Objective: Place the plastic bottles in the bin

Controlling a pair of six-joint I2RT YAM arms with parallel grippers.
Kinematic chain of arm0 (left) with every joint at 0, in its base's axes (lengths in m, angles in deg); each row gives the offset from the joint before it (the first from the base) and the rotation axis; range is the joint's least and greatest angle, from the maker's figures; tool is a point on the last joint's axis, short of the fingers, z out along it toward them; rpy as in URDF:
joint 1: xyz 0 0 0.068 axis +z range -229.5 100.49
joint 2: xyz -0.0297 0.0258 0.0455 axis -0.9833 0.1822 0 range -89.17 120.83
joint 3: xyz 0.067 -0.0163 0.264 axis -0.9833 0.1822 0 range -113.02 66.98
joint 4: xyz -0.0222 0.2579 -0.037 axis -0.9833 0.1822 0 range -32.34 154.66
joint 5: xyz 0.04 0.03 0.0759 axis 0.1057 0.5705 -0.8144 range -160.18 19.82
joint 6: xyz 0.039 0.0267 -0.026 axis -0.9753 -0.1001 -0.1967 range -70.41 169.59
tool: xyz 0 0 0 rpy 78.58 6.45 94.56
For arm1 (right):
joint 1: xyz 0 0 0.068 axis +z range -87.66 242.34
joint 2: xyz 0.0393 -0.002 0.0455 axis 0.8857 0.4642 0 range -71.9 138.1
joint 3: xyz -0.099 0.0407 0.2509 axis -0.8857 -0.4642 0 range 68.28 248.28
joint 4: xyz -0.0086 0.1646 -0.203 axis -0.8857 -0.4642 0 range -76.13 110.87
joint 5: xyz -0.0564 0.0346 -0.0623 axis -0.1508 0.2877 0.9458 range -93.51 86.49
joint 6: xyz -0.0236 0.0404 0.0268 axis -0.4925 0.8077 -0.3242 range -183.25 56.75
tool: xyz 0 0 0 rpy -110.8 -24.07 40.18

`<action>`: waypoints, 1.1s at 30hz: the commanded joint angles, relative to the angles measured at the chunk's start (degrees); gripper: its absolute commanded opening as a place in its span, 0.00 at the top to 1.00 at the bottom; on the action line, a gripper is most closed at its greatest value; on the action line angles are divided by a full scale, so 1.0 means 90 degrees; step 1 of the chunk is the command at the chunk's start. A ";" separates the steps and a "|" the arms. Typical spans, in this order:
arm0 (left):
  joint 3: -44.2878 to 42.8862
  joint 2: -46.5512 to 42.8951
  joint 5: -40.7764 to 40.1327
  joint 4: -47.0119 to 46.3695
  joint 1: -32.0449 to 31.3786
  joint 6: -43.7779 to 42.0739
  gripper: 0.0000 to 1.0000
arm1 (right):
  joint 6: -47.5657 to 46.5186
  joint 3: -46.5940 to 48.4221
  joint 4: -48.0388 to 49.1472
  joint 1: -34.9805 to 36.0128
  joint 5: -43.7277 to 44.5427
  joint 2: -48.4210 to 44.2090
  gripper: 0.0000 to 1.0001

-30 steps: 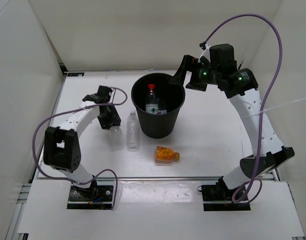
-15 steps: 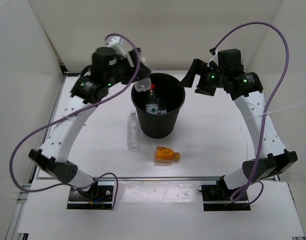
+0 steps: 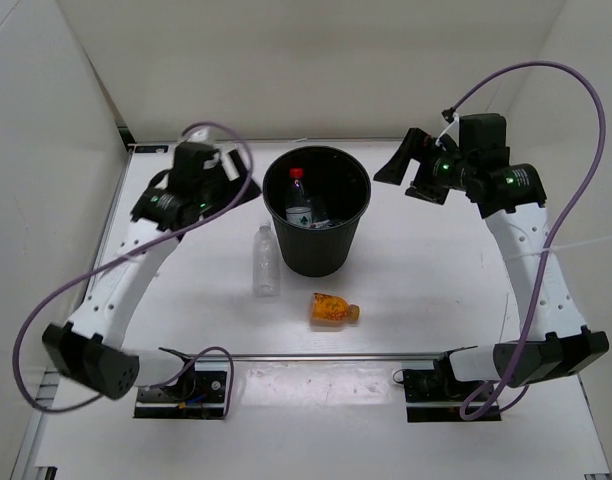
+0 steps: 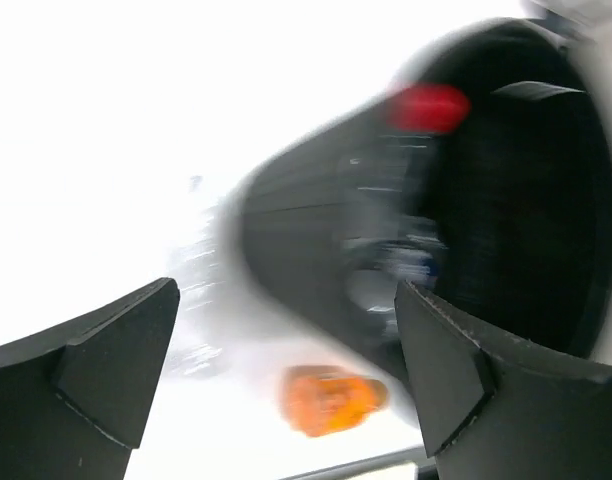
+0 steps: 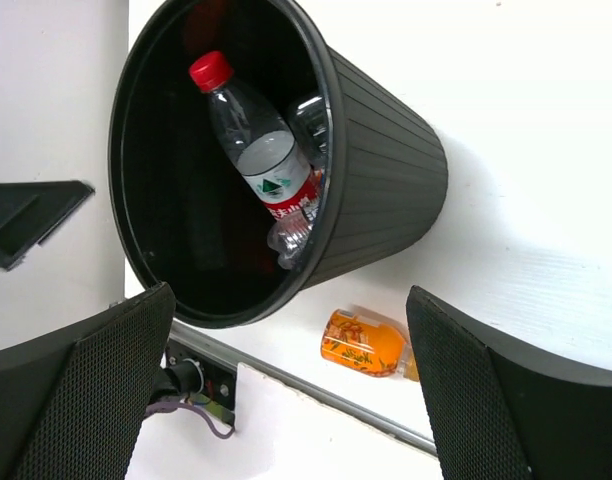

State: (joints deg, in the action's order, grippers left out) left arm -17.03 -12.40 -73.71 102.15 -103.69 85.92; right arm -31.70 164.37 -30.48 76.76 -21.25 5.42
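Flanking the bin [image 3: 316,255], both arms' fingers [image 5: 76,400] gape empty.

No word, brand or number can be read anywhere. The nearest thing to a sign is a small dark green mark [image 5: 277,185], roughly triangular, on the white upper band of the label around the clear plastic bottle with the red cap [image 5: 248,125], which leans inside the round black plastic bin [image 5: 386,170]. The lower band of that label is red, and any print on it is too small to make out. The squat orange plastic bottle [image 5: 364,343] lying on the white bench [image 5: 526,200] carries a label with darker patterning, its lettering illegible. The left wrist view is too blurred to read.
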 commanded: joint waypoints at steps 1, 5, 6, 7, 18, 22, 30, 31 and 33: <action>0.1177 -0.0356 0.0869 -0.0362 0.0771 0.0201 0.00 | 0.0020 -0.0140 0.0218 -0.0097 -0.0216 -0.0211 0.00; 0.1960 -0.0045 0.1522 -0.0899 0.0910 -0.0248 0.00 | 0.0020 -0.0199 0.0218 -0.0098 -0.0217 -0.0212 0.00; 0.2183 0.0062 0.1718 -0.1045 0.0997 -0.0374 0.00 | -0.0038 -0.0199 0.0218 -0.0098 -0.0275 -0.0212 0.00; 0.2292 0.0199 0.1933 -0.1201 0.1065 -0.0433 0.00 | -0.0039 -0.0199 0.0218 -0.0098 -0.0275 -0.0212 0.00; 0.2556 0.2024 0.2550 -0.1818 0.0929 -0.1000 0.00 | -0.0233 -0.0257 0.0159 -0.0098 -0.0285 -0.0329 0.00; 0.2673 0.2494 0.2608 -0.1887 0.0705 -0.1059 0.02 | -0.0234 -0.0326 0.0100 -0.0098 -0.0285 -0.0388 0.00; 0.3073 0.2058 0.2356 -0.1887 0.0684 -0.0817 0.34 | -0.0234 -0.0452 0.0042 -0.0273 -0.0168 -0.0504 0.00; 0.3132 0.1466 0.2258 -0.1887 0.0753 -0.0728 0.36 | -0.0234 -0.0540 0.0042 -0.0273 -0.0168 -0.0505 0.00; 0.3192 0.0799 0.1878 -0.1702 0.0967 -0.0446 0.35 | -0.0234 -0.0685 0.0042 -0.0274 -0.0168 -0.0573 0.00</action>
State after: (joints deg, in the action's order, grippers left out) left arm 11.43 5.13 -52.75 85.43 -97.20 79.10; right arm -32.64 159.96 -30.18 74.68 -22.96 2.16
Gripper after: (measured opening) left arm 0.690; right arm 0.998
